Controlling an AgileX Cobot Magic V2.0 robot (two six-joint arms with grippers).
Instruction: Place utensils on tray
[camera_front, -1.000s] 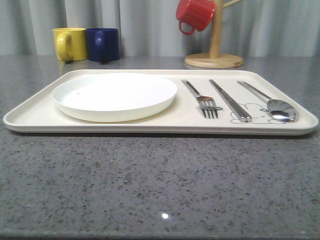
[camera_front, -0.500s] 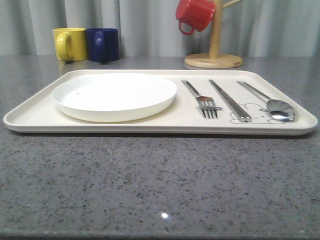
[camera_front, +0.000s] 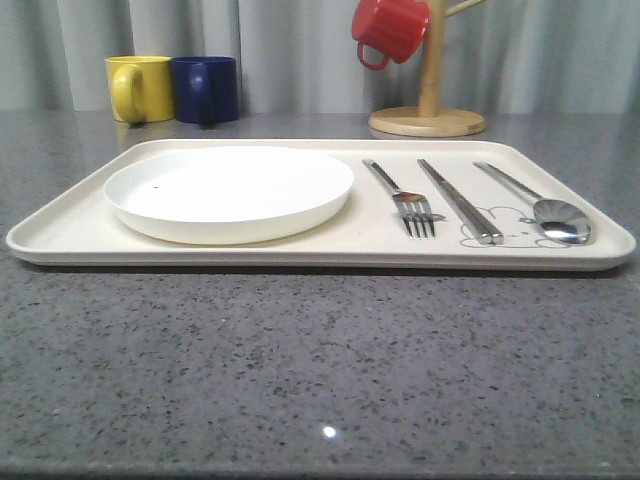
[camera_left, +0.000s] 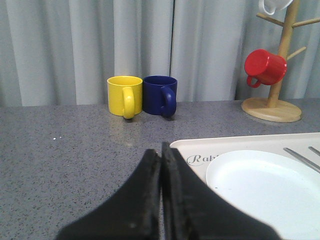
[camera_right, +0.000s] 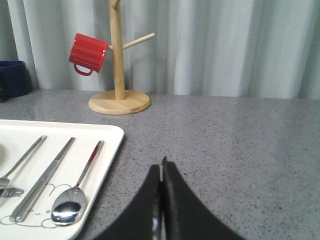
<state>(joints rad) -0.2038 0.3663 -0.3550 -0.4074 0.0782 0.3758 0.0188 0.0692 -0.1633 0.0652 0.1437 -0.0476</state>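
Observation:
The cream tray (camera_front: 70, 232) lies across the table in the front view. On it rest a white plate (camera_front: 229, 191) at the left, then a fork (camera_front: 403, 199), chopsticks (camera_front: 460, 202) and a spoon (camera_front: 540, 206) side by side at the right. My left gripper (camera_left: 161, 152) is shut with nothing in it, hovering off the tray's (camera_left: 240, 144) left corner near the plate (camera_left: 270, 182). My right gripper (camera_right: 161, 169) is shut and empty over bare table, to the right of the tray (camera_right: 107, 150), spoon (camera_right: 75, 192) and chopsticks (camera_right: 42, 181).
A yellow mug (camera_front: 140, 88) and a blue mug (camera_front: 206, 88) stand behind the tray at the back left. A wooden mug stand (camera_front: 428, 115) with a red mug (camera_front: 390, 28) hanging on it is at the back right. Grey curtains close off the back.

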